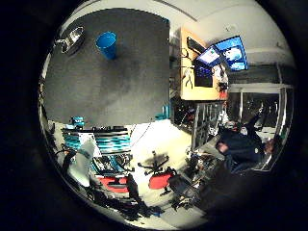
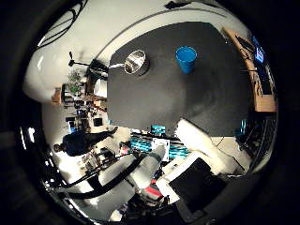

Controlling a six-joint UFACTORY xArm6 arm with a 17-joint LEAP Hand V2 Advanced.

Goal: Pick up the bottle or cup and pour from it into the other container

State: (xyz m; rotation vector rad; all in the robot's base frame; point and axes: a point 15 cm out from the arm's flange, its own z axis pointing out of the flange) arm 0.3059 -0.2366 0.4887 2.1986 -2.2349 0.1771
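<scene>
Blue cup (image 2: 186,58) stood untouched near the steel pot (image 2: 135,62) on the dark table (image 2: 187,98); nothing was grasped or poured. The hand's (image 2: 197,140) finger state couldn't be told.

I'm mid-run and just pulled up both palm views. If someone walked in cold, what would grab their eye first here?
First the bright blue cup, standing upright on the dark grey table, the one strong colour there. Next the shiny metal pot beside it, apart from the cup and nearer the table's edge. The hand shows as white parts past the table's near edge, well off from both, holding nothing.
</scene>
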